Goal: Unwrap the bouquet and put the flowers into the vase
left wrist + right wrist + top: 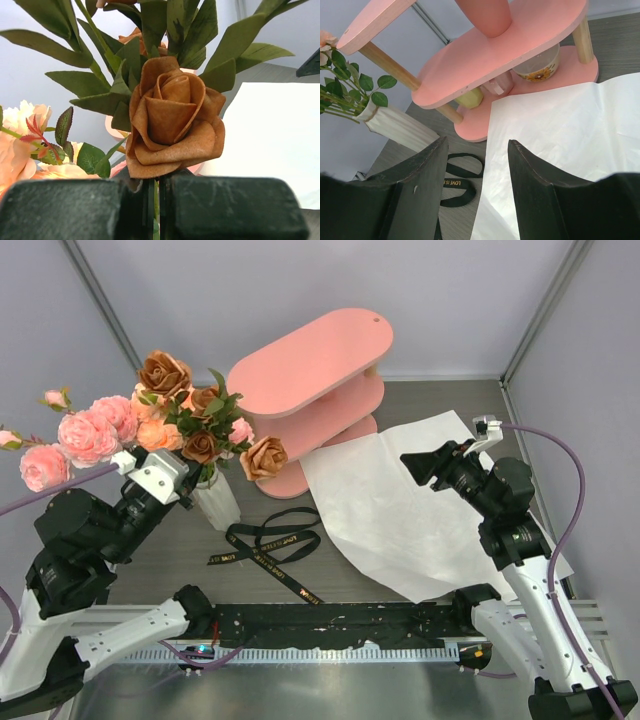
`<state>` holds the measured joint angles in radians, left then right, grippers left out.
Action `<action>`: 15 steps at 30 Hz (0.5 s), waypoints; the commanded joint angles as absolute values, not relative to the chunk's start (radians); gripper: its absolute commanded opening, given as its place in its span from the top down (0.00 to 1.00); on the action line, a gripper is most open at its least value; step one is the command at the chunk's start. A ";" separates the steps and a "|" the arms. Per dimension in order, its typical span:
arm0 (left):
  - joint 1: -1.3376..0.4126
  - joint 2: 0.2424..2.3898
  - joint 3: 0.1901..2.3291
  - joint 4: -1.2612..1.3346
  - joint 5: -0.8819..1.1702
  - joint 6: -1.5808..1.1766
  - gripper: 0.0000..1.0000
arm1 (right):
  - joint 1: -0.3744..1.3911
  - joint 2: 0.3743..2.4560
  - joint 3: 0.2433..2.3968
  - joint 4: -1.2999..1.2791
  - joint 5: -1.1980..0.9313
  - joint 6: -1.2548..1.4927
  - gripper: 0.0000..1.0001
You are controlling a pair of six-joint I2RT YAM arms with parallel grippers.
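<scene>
**A:** What is carried by the bench (440,405), and why is it laid out so?

**B:** The far middle is taken up by the pink three-tier shelf (310,365), which is no part of the job and is best left untouched. To its right the white wrapping paper (400,500) is spread flat, so the unwrapping is judged done. The right hand (425,465) is held above that sheet, released, with nothing between its jaws. It is probably parked there to be clear of the work.

**A:** And where are the flowers (190,420) found?

**B:** At the left, with many stems set down into the vase (217,502) and the heads fanned above it. Some pink blooms (85,435) are carried well out to the left. Their stems are hidden by the arm, so it cannot be told whether they are in the vase.

**A:** How is the left hand (154,200) held?

**B:** It is clenched on a thin green stem just beneath a rusty brown rose (172,117), presumably so that the stem can be steered into the narrow neck.

**A:** Is anything smaller to be noted?

**B:** The small ribbed vase is stood just beside the shelf's foot. The black ribbon (262,545) is left untied on the bench, on the near side of the vase.
</scene>
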<state>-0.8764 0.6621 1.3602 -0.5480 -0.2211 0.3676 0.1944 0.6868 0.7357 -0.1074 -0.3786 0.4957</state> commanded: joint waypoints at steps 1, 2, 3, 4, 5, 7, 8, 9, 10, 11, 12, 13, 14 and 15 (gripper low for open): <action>-0.874 0.638 1.338 -0.423 -0.267 0.410 1.00 | 0.193 0.675 0.733 -0.092 -0.379 0.489 0.43; -0.874 0.637 1.339 -0.411 -0.267 0.413 1.00 | 0.193 0.675 0.733 -0.092 -0.377 0.489 0.43; -0.874 0.635 1.341 -0.411 -0.262 0.411 1.00 | 0.193 0.675 0.733 -0.092 -0.377 0.489 0.43; -0.874 0.637 1.350 -0.411 -0.259 0.410 1.00 | 0.193 0.673 0.733 -0.094 -0.377 0.489 0.43; -0.876 0.637 1.356 -0.411 -0.259 0.407 1.00 | 0.193 0.675 0.735 -0.095 -0.377 0.491 0.43; -0.874 0.640 1.374 -0.419 -0.259 0.405 1.00 | 0.193 0.676 0.735 -0.092 -0.379 0.492 0.43; -0.874 0.641 1.379 -0.423 -0.259 0.403 1.00 | 0.192 0.673 0.735 -0.094 -0.377 0.492 0.43; -0.874 0.641 1.384 -0.426 -0.261 0.408 1.00 | 0.193 0.675 0.735 -0.092 -0.377 0.492 0.43; -0.874 0.641 1.391 -0.434 -0.265 0.408 1.00 | 0.192 0.676 0.736 -0.091 -0.377 0.494 0.43; -0.874 0.641 1.394 -0.439 -0.264 0.408 1.00 | 0.193 0.675 0.735 -0.091 -0.377 0.494 0.43; -0.874 0.640 1.397 -0.442 -0.264 0.408 1.00 | 0.192 0.675 0.735 -0.091 -0.379 0.497 0.43; -0.874 0.640 1.402 -0.449 -0.267 0.408 1.00 | 0.193 0.676 0.735 -0.089 -0.379 0.495 0.43; -0.874 0.638 1.404 -0.451 -0.265 0.407 1.00 | 0.192 0.676 0.735 -0.089 -0.379 0.495 0.43; -0.874 0.638 1.407 -0.456 -0.267 0.407 1.00 | 0.193 0.678 0.736 -0.087 -0.379 0.497 0.43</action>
